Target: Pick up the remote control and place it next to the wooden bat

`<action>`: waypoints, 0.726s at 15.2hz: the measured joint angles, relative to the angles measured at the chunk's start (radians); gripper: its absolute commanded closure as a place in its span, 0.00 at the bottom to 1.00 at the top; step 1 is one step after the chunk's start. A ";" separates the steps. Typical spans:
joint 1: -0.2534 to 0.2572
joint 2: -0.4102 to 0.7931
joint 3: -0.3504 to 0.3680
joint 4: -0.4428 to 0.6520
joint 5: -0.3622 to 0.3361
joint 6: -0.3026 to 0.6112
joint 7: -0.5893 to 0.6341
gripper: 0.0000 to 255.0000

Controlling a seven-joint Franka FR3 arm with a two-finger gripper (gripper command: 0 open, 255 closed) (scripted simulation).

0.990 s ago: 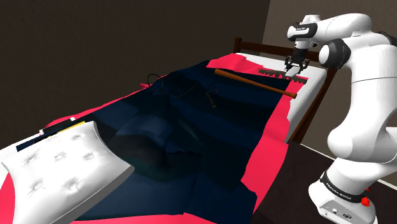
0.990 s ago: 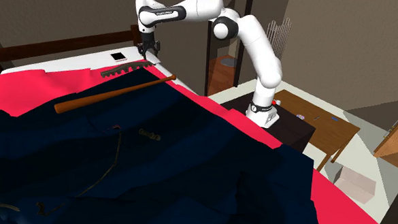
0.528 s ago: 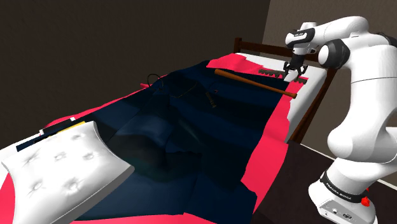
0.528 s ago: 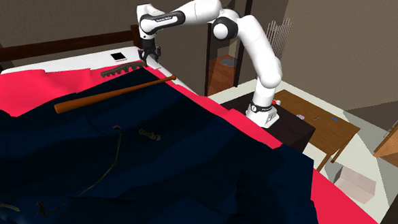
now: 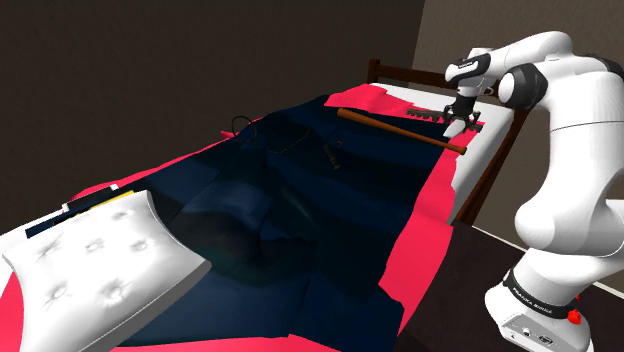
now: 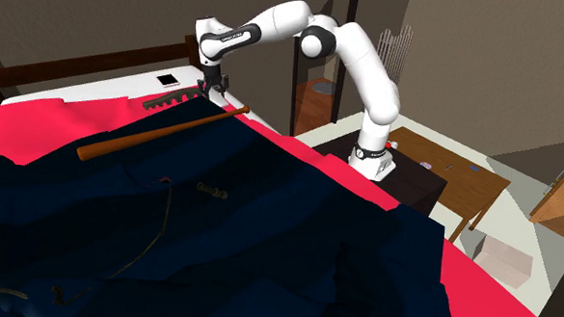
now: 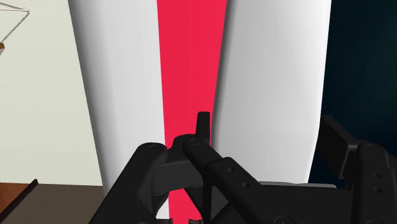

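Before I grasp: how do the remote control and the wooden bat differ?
The bat is brown and smooth; the remote control is white. The bat is far longer than the remote control. The bat lies along the edge of the dark blue blanket; the remote control is held in the gripper. Only the bat lies flat.

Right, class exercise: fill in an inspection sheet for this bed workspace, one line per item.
Surface: bed, red sheet under a rumpled navy blanket.
Job's things: wooden bat lying across the blanket; white remote, held in the gripper.
Clutter: long dark toothed bar, small dark object, white cushion.
Gripper: gripper low over the bar's end.
Cables: thin dark cord on the blanket.
Surroundings: dark bed frame, wooden table.
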 measured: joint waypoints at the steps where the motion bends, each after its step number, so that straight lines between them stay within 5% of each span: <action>1: 0.002 0.004 0.001 -0.007 0.000 0.011 0.001 1.00; 9: 0.000 0.016 0.001 -0.024 0.002 0.040 -0.002 1.00; 10: 0.000 0.016 0.001 -0.024 0.002 0.040 -0.002 0.00; 11: 0.000 0.016 0.001 -0.023 0.002 0.040 -0.002 0.00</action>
